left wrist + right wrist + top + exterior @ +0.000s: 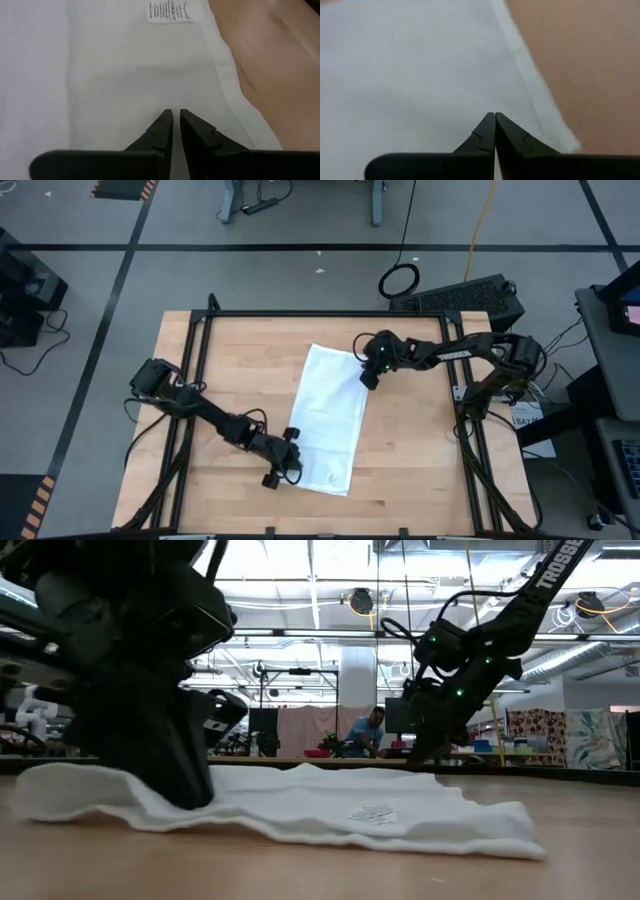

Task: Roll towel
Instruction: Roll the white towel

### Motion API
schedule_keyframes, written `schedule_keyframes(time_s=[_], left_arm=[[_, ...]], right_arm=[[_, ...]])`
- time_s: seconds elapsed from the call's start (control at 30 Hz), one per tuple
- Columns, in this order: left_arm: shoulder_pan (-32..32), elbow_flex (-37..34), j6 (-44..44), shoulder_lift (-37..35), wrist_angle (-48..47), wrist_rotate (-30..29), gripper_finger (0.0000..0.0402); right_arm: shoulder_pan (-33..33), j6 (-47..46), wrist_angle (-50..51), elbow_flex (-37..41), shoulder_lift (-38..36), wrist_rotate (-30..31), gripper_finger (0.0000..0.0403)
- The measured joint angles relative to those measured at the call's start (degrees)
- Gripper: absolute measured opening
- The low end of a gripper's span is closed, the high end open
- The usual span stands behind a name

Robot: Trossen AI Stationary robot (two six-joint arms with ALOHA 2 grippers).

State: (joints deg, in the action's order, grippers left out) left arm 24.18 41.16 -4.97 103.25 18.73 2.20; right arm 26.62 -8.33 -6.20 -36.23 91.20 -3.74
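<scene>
Towel: you have a plain white rectangular cloth towel point(330, 420) lying spread out on the pale wooden bench point(420, 470), near its middle. Its long side runs from the far edge toward the near edge, slanting a little to the left as it comes nearer. It is not rolled.

Towel surface: in the low view you see soft ripples along its near edge point(300, 810), and a small printed label point(170, 11) lies flat on the cloth close to one long hem.

Left claw: your left claw point(283, 470) sits at the towel's near left corner. Its fingers point(162, 131) are drawn almost together with only a thin slit between them, tips down on the white cloth. Whether a fold of cloth is caught between them you cannot tell.

Right claw: your right claw point(368, 376) is at the towel's far right corner, just inside the hem. Its fingers point(487, 132) are pressed fully together, tips on the cloth; no fold is seen between them.

Arms: both dark arms reach inward from opposite sides of the bench, the left from the near left, the right from the far right.

Bench frame: a black metal frame point(300, 314) runs round the bench top.

Room behind: in the low view a person in a blue top point(366, 732) sits far off, beyond the bench.
</scene>
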Motion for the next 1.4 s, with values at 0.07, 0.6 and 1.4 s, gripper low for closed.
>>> schedule_keyframes(time_s=[0.07, 0.6, 1.4], left_arm=[[-0.6, 0.0, 0.9, 0.0, 2.3, -0.1, 0.0042], [-0.6, 0.1, -2.1, 2.4, 3.3, 2.8, 0.0042], [-4.7, -0.1, 9.0, -6.7, 0.8, -8.4, 0.0042]], right_arm=[[-0.3, -0.4, -3.4, 0.0, 0.7, 1.0, 0.0], [3.2, -3.0, -8.2, -0.2, 7.1, 2.1, 0.0], [-18.7, -9.9, -2.9, -0.9, -0.5, -1.0, 0.0]])
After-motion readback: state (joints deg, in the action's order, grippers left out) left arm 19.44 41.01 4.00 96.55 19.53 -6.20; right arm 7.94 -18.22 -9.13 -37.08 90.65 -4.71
